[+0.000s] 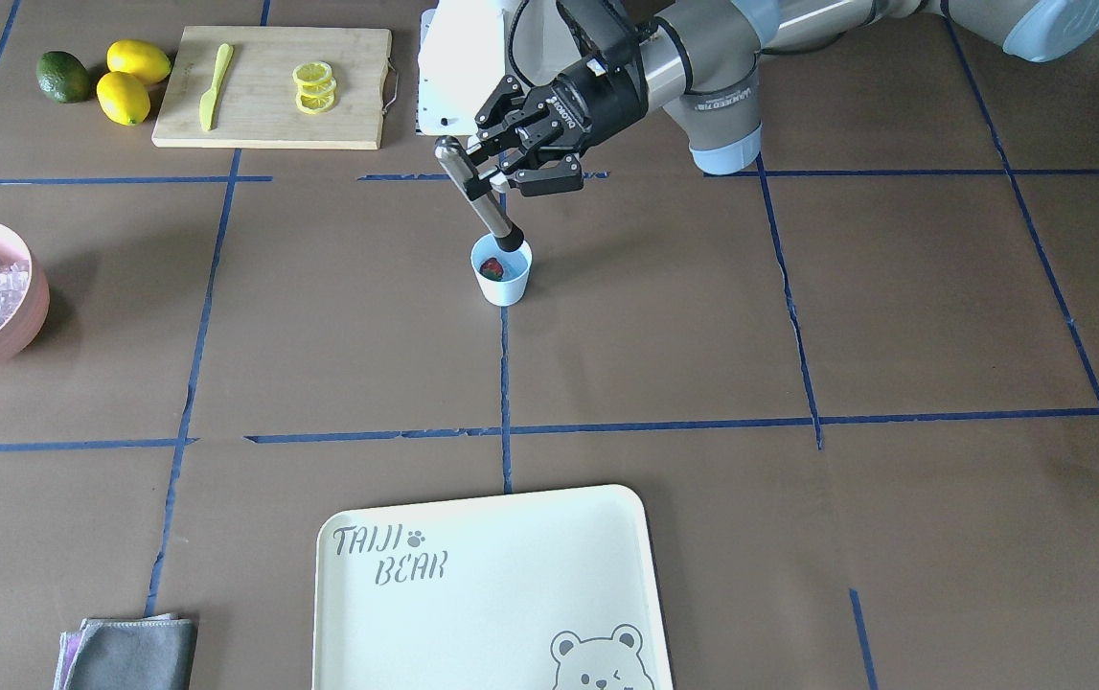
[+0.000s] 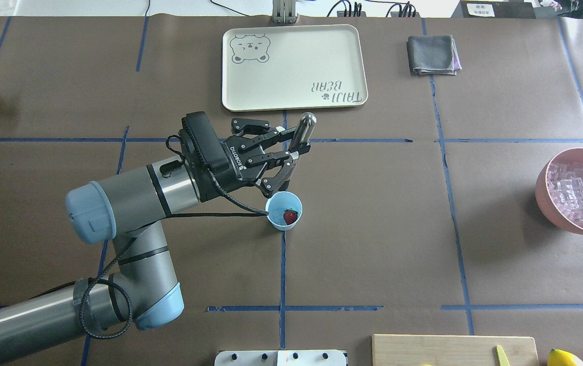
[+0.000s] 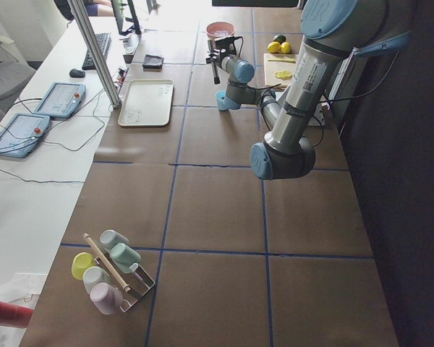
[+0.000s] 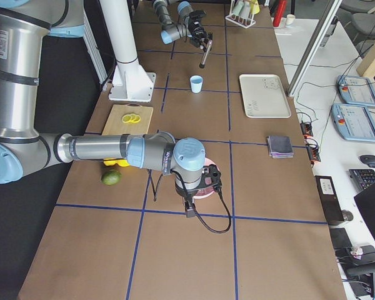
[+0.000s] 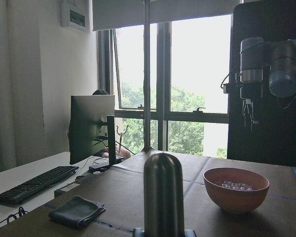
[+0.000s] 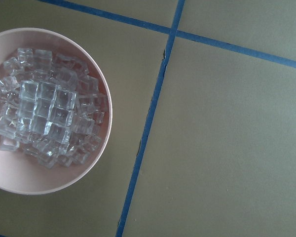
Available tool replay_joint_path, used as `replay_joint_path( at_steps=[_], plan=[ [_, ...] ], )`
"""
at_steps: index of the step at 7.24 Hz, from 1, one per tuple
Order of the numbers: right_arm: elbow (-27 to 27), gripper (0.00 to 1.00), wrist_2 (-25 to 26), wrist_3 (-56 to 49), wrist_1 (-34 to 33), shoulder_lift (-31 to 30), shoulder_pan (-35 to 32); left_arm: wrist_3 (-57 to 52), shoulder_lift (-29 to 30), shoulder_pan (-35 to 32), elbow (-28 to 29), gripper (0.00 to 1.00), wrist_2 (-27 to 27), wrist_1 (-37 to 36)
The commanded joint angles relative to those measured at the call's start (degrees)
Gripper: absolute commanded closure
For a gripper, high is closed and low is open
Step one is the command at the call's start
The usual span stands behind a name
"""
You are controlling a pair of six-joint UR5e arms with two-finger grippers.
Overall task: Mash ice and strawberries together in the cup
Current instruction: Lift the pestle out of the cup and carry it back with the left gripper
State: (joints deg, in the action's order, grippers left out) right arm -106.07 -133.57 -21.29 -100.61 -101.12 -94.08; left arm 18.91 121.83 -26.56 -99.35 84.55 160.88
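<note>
The light-blue cup [image 1: 502,276] stands near the table's middle with one red strawberry [image 1: 492,268] inside it; the same cup [image 2: 283,211] and strawberry [image 2: 290,216] show from overhead. My left gripper [image 1: 503,165] is shut on a metal muddler [image 1: 480,195], tilted, with its dark lower end in the air, higher than the cup. The ice [image 2: 578,187] is piled in a pink bowl [image 2: 550,195] far to my right. I see no ice in the cup. My right gripper [image 4: 206,181] hangs above that bowl [image 6: 99,163]; it is open.
A cutting board [image 1: 271,88] holds lemon slices [image 1: 314,88] and a yellow-green knife [image 1: 216,86]; two lemons [image 1: 127,81] and a lime [image 1: 63,77] lie beside it. A pale tray [image 2: 294,66] and a grey cloth [image 2: 432,54] sit across the table. A cup rack [image 3: 112,271] stands at my far left.
</note>
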Motion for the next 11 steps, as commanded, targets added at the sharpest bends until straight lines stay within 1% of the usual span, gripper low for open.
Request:
replay_joint_path(
  at_steps=[1, 2, 3, 4, 7, 8, 9, 10, 11],
  plan=[
    [0.8, 0.0, 0.2, 0.3, 1.8, -0.1, 0.0, 0.1, -0.3, -3.0, -7.7, 1.0, 0.0, -23.2],
    [0.8, 0.0, 0.1, 0.3, 1.8, -0.1, 0.0, -0.9, -0.3, -4.6, -10.6, 1.0, 0.0, -37.2],
    [0.7, 0.0, 0.0, 0.4, 1.8, -0.1, 0.0, -3.8, -0.3, -5.9, -12.6, 1.0, 0.1, -47.7],
    [0.6, 0.0, 0.0, 0.4, 1.8, -0.1, 0.0, -8.1, -0.3, -6.7, -13.0, 1.0, 0.0, -55.2],
    [0.5, 0.0, -0.1, 0.4, 1.8, -0.1, 0.0, -24.1, -0.3, -11.6, -13.1, 1.0, 0.1, -78.5],
    [0.5, 0.0, -0.1, 0.4, 1.8, -0.1, 0.0, -25.4, -1.0, -13.8, -12.9, 1.0, 1.2, -85.6],
    [0.4, 0.0, -0.1, 0.4, 1.8, -0.1, 0.0, -31.2, -3.1, -16.2, -12.5, 1.0, 2.6, -92.2],
    [0.5, 0.0, -0.1, 0.3, 1.8, -0.1, 0.0, -42.5, -3.6, -20.3, -12.1, 1.0, 2.7, -93.3],
    [0.4, 0.0, -0.1, 0.3, 1.8, -0.1, 0.0, -45.1, -7.3, -24.3, -11.7, 1.0, 5.0, -93.3]
  ],
)
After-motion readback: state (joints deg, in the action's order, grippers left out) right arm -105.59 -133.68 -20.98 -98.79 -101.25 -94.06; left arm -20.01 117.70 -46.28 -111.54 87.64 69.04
